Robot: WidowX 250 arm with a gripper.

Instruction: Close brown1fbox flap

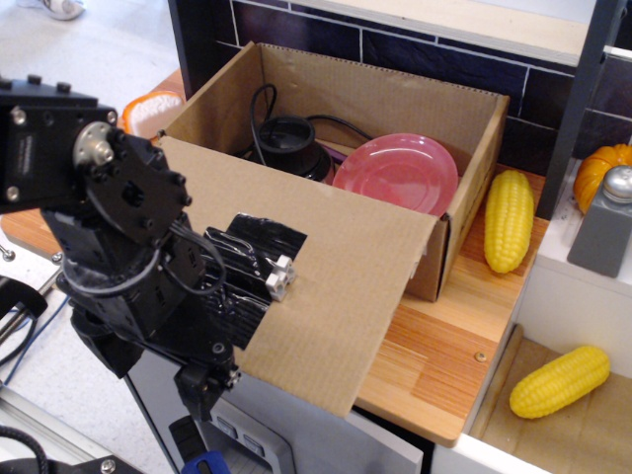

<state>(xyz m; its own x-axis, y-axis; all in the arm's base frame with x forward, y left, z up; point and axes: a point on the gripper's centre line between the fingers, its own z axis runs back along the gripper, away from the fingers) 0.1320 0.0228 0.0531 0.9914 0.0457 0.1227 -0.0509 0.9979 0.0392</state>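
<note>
The brown1fbox (380, 99) stands open on a wooden counter, with a pink plate (400, 173) and a black round device with a cable (291, 143) inside. Its near flap (346, 296) lies folded outward toward me and slopes down over the counter edge. The face that shows carries a black tape patch (259, 247) with a small white block (280, 276). My black arm covers the flap's left edge. My gripper (209, 375) sits low at the flap's lower left corner. Its fingers are open.
A yellow corn cob (509, 219) lies on the wooden counter (434, 355) right of the box, and another (560, 380) lies lower right. An orange pumpkin (602, 168) and a grey bottle (612, 222) stand at the right. An orange and white toy bread slice (148, 109) sits left of the box. A dark tiled wall is behind.
</note>
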